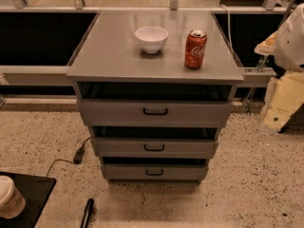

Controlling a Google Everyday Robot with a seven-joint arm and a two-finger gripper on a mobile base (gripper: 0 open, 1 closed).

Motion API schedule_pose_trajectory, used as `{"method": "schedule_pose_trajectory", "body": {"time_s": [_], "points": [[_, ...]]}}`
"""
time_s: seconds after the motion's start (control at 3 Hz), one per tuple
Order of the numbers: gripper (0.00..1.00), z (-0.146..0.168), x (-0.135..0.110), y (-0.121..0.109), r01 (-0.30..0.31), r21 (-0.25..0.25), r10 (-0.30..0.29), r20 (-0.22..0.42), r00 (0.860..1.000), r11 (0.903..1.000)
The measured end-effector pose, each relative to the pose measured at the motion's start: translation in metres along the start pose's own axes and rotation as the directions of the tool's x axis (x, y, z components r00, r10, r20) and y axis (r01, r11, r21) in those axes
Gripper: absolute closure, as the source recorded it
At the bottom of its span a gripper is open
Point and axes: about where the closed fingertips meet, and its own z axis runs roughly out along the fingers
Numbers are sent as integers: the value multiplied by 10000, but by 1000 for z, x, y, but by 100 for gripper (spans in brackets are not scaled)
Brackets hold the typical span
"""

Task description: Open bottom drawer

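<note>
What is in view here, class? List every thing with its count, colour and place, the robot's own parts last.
cabinet: one, grey, centre, on the speckled floor.
top drawer: one, grey, black handle, highest.
middle drawer: one, grey, black handle, between the others.
bottom drawer: one, grey, black bar handle, lowest.
bowl: one, white, on the cabinet top, left of the can.
can: one, red, upright on the cabinet top, right side.
cable: one, black, on the floor left of the cabinet.
cup: one, pale with lid, bottom-left corner, on a black surface.
arm: one, white, right edge.
gripper: one, cream, right edge beside the cabinet, away from the drawers.
</note>
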Motion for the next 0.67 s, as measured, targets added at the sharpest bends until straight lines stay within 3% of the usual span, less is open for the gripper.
{"method": "schedule_pose_trajectory", "body": {"time_s": [0.67], "points": [[0,9,1,5,-73,-187,80,348,9994,9998]]}}
